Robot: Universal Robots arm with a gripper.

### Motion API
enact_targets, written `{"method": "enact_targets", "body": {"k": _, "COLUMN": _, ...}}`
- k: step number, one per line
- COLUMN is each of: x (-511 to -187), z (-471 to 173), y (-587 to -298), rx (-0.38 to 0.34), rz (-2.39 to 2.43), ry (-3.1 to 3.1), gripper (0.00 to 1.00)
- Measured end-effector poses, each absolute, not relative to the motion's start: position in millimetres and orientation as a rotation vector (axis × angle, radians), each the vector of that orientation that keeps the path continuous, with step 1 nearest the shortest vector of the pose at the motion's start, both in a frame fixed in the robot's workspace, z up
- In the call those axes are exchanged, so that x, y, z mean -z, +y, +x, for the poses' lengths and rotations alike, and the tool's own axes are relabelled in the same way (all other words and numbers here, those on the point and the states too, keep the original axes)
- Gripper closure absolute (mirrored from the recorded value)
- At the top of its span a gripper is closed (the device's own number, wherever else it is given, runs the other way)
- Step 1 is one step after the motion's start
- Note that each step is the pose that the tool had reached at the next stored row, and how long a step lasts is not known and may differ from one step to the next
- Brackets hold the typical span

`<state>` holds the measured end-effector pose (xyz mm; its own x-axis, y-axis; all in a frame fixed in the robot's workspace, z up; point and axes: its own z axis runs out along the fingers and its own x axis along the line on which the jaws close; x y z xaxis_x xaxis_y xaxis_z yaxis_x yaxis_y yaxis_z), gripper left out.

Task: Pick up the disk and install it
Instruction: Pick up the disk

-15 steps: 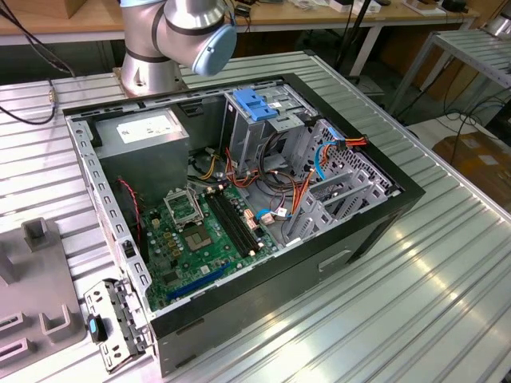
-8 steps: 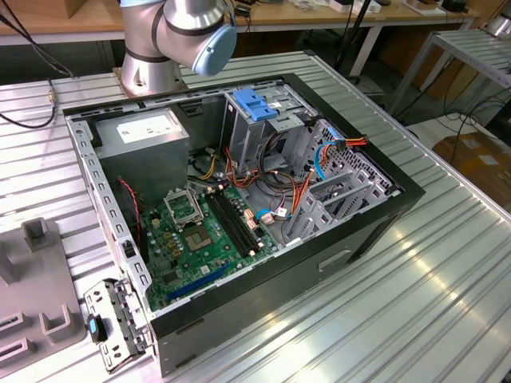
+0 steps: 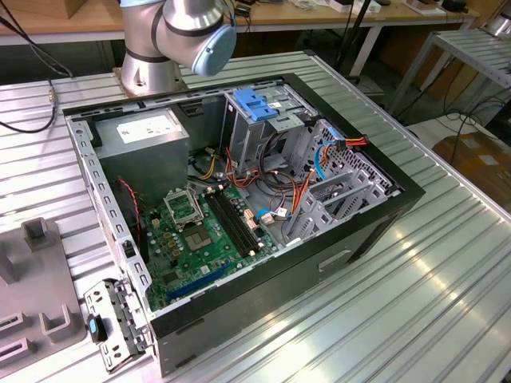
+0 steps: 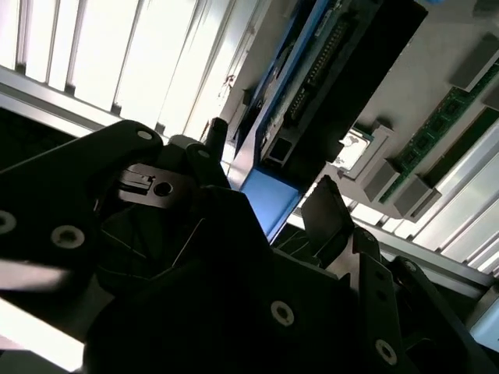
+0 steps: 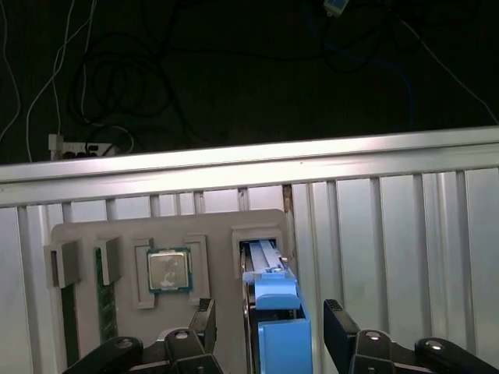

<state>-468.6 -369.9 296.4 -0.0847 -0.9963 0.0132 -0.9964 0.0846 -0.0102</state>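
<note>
Blue-framed disk inside the wide-spread claw, untouched; its connector edge in the second wrist view.

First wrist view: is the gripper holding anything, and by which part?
Nothing held. The open gripper straddles the disk, fingers clear of its blue frame.
</note>
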Motion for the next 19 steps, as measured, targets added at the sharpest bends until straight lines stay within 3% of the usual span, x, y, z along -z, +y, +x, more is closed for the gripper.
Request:
{"method": "enact_targets", "body": {"k": 7, "x": -294.2, "z": -469.3, "y": -368.6, "rx": -0.024, "rz": 2.124, "ry": -2.312, "gripper": 0.35}}
{"method": "enact_targets", "body": {"k": 8, "x": -294.1, "z": -469.3, "y": -368.6, "rx": -0.024, "rz": 2.124, "ry": -2.313, "gripper": 0.49}}
{"method": "enact_targets", "body": {"k": 13, "x": -294.1, "z": -469.3, "y": -368.7, "rx": -0.024, "rz": 2.124, "ry": -2.312, "gripper": 0.5}}
{"method": "enact_targets", "body": {"k": 14, "x": -293.7, "z": -469.3, "y": -368.6, "rx": -0.024, "rz": 2.124, "ry": -2.313, "gripper": 0.58}}
{"method": "enact_targets", "body": {"k": 19, "x": -293.1, "z": -469.3, "y": -368.7, "rx": -0.025, "rz": 2.124, "ry": -2.312, "gripper": 0.58}}
